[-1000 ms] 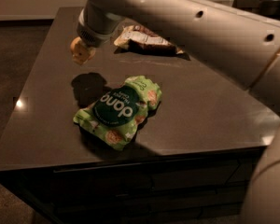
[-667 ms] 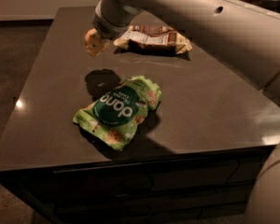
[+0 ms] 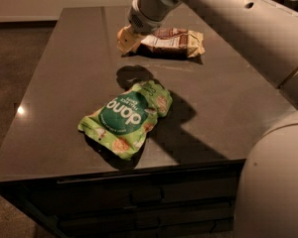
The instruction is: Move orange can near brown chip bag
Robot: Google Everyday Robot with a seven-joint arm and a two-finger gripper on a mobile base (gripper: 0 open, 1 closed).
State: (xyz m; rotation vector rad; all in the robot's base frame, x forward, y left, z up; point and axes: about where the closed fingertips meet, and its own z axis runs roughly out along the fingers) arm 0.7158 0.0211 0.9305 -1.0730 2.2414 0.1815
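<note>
One can (image 3: pixel 126 40) between jaws, beside bag (image 3: pixel 175 40)

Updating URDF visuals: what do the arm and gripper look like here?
Arm: smooth off-white tubular links with rounded joints, one small dark hole, a thin seam near the lower joint. Grey ribbed collar at the wrist. No visible cables or markings. Gripper: over the far side of the dark grey tabletop, beside the left end of the crinkly brown-and-cream chip bag.
</note>
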